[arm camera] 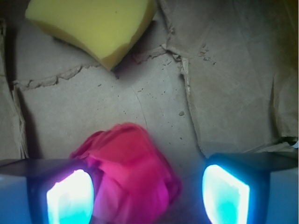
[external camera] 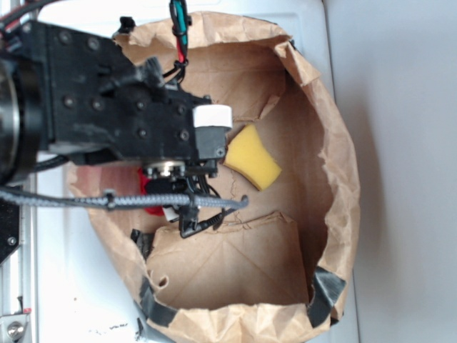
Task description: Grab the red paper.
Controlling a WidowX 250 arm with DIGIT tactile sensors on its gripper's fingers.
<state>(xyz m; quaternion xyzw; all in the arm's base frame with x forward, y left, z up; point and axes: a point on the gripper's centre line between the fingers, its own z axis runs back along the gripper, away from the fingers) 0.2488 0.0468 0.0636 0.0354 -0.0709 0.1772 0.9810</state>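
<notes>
exterior view: the black widowx arm [external camera: 93, 93] reaches in from the left over a wide brown paper bag [external camera: 335, 143] whose rolled rim is patched with dark tape at the lower corners. its gripper [external camera: 187, 187] hangs low inside the bag, mostly hidden under the wrist block and a grey braided cable [external camera: 107, 200] that runs across it. a yellow sponge [external camera: 252, 157] lies on the bag floor just right of the wrist, beside a white tab on the arm. only a small sliver of the red paper [external camera: 146, 187] shows, tucked under the gripper body near the bag's left wall. from here i cannot tell how far the jaws stand apart.

wrist view: the gripper [arm camera: 147, 196] is spread wide, its two fingers glowing pale cyan at the bottom corners, the left finger [arm camera: 70, 196] and the right one well apart. the red paper [arm camera: 133, 172], a crumpled pinkish-red wad, sits between them, right against the left finger and leaving a clear gap to the right finger. the jaws are not closed on it. the yellow sponge [arm camera: 93, 25] lies at the top left on the torn brown floor [arm camera: 233, 84], well apart from the wad.
</notes>
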